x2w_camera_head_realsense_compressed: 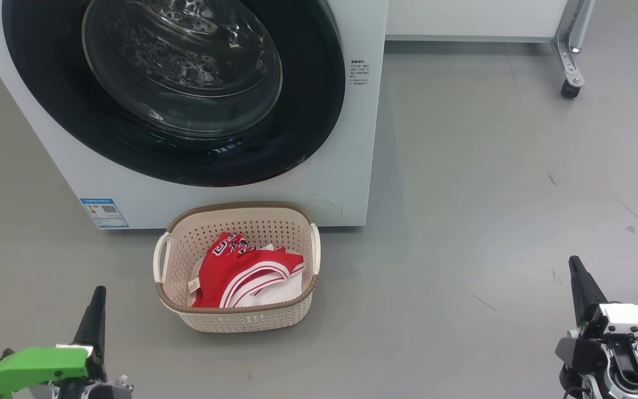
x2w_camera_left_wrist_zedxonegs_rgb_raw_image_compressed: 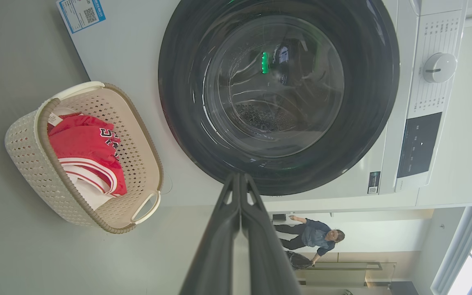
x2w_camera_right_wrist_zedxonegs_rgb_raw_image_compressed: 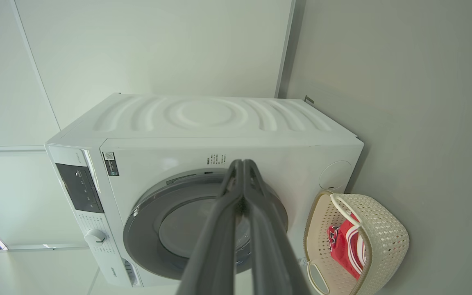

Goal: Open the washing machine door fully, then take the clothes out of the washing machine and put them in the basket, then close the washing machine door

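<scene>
Risk now sits mostly with the latch, as we judge it. The washing machine door point(x2w_camera_head_realsense_compressed: 175, 88) lies flat against the front of the washing machine point(x2w_camera_head_realsense_compressed: 352, 177), but none of our views shows whether it has clicked home. A door merely resting on the gasket could swing out.

The clothes point(x2w_camera_head_realsense_compressed: 241, 266), red with white stripes over some white fabric, sit inside the basket point(x2w_camera_head_realsense_compressed: 236, 324). It stands on the floor point(x2w_camera_head_realsense_compressed: 463, 221) just in front of the machine, below the door. That closeness is our second worry: if the door needs another push, our arms pass right above the basket rim, and a nudge could tip it or drag a garment over the edge.

The left end effector point(x2w_camera_head_realsense_compressed: 97, 299) is clenched on nothing, low to the left of the basket and apart from it. The right end effector point(x2w_camera_head_realsense_compressed: 575, 266) is likewise clenched and empty, well off to the right. With the fingers pressed together, any push on the glossy door would be a narrow contact — liable to slip sideways. We also cannot rule out a small item left deep in the drum, since reflections cloud the glass.
</scene>
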Available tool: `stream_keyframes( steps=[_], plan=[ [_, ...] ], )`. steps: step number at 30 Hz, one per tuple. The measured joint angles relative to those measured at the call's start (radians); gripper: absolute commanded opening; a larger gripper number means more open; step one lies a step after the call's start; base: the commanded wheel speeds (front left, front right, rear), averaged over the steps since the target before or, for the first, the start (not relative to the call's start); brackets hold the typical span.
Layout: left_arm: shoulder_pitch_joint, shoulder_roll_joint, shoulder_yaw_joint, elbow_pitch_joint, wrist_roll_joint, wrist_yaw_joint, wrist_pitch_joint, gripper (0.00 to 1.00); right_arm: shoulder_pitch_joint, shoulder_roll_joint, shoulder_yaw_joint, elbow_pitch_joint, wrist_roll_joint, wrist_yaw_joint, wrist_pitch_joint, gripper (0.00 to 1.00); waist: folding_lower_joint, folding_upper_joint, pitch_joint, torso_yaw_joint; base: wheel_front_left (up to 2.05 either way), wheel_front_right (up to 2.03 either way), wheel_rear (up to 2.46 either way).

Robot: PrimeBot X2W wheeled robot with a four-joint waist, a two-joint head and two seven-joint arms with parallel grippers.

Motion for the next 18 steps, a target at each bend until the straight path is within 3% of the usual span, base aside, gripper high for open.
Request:
stream_keyframes(
  steps=[18],
  plan=[
    [0.000, 0.000, 0.002, -0.001, 0.000, 0.000, 0.000, 0.00, 0.000, 0.000, 0.000, 0.000, 0.000, 0.000, 0.000, 0.00, 0.0000, 0.0000, 0.000, 0.000, 0.00, 0.00, 0.00]
  ],
)
